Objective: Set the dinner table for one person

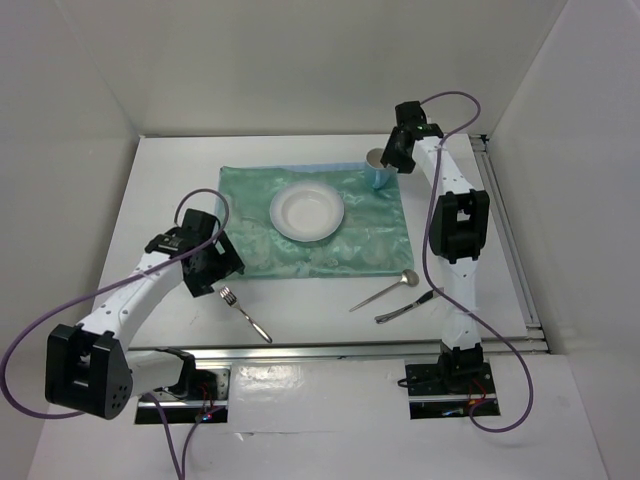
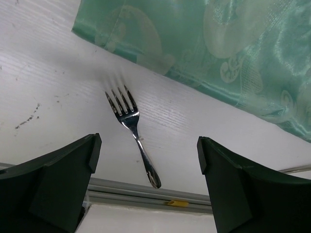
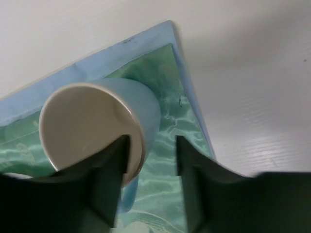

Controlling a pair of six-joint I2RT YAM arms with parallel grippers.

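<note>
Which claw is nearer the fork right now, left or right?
Left. The left claw hovers open right beside the tines of the fork, near the front-left corner of the placemat. The right claw is far off at the cup on the placemat's far-right corner.

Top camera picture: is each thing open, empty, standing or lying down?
Green marbled cloth placemat: spread flat on white table.
White round plate: upright, empty, on the placemat.
Light blue cup: standing, empty, at placemat's far corner.
Silver metal fork: lying flat on bare table.
Silver metal spoon: lying on table.
Silver metal knife: lying beside spoon.
Left end effector: open, above fork.
Right end effector: open, fingers astride cup wall.
</note>
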